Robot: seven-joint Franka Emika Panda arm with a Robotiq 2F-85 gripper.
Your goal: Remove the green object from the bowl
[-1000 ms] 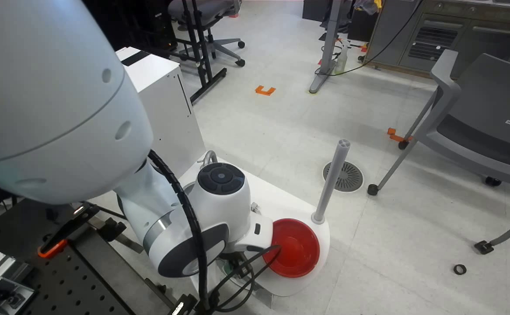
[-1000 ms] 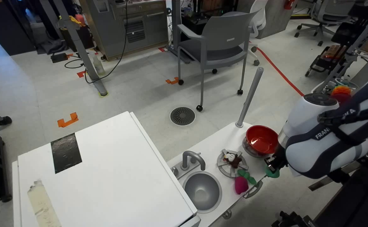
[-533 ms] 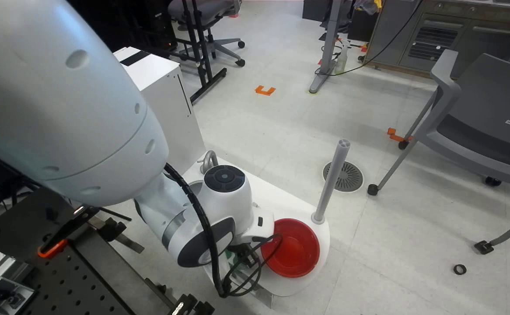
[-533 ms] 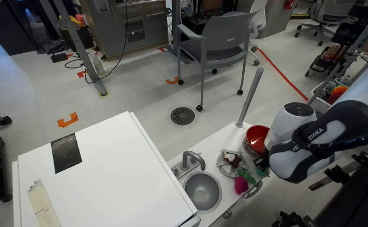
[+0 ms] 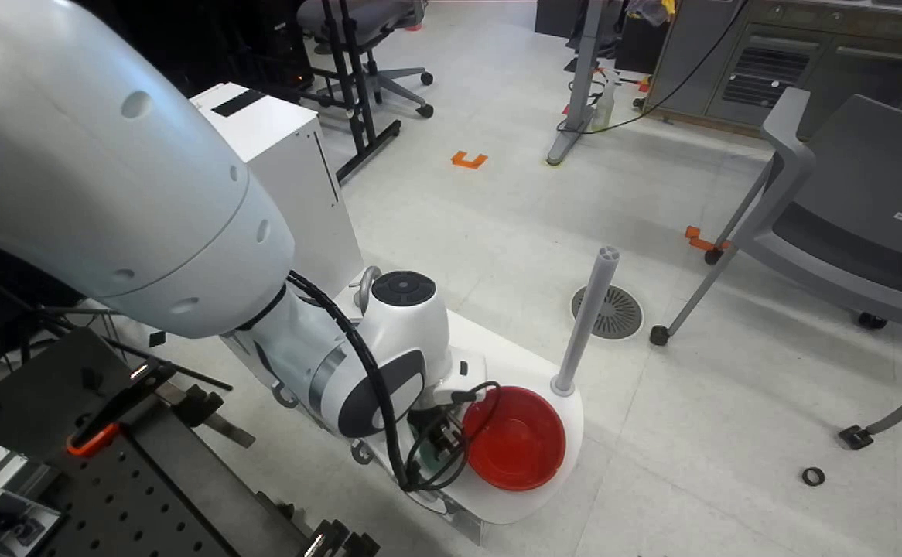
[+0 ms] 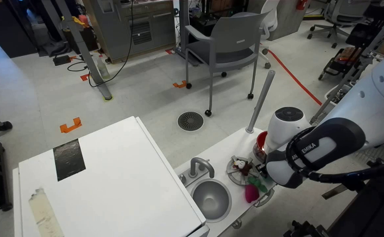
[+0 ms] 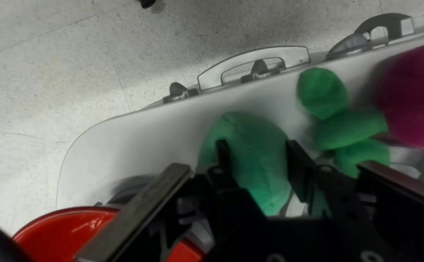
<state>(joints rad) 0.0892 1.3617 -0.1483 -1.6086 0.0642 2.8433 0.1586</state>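
Observation:
The green object (image 7: 257,133), a soft roundish lump, sits between the fingers of my gripper (image 7: 258,145) in the wrist view. The jaws are partly closed, one finger pressed over its left part and the other along its right side. It also shows partly under the hand in an exterior view (image 5: 430,463); in an exterior view the arm mostly hides it. The gripper is over the white tabletop (image 7: 139,134), beside the red bowl (image 5: 521,449). The bowl's inside shows plain red. The bowl is half covered by the arm in an exterior view (image 6: 261,140) and cut off in the wrist view (image 7: 63,233).
A magenta plush (image 6: 252,193) with green leaves (image 6: 257,183) lies near the table edge, close to the gripper. A small brown-and-white toy (image 6: 243,165) lies on a grey burner. A grey basin (image 6: 223,197), faucet (image 6: 202,161), upright pole (image 6: 261,100) and white cabinet (image 6: 113,171) stand around.
The arm and gripper have moved away from the bowl's outer side toward the burner and magenta plush. The green object has moved along with the gripper. The bowl has stayed put.

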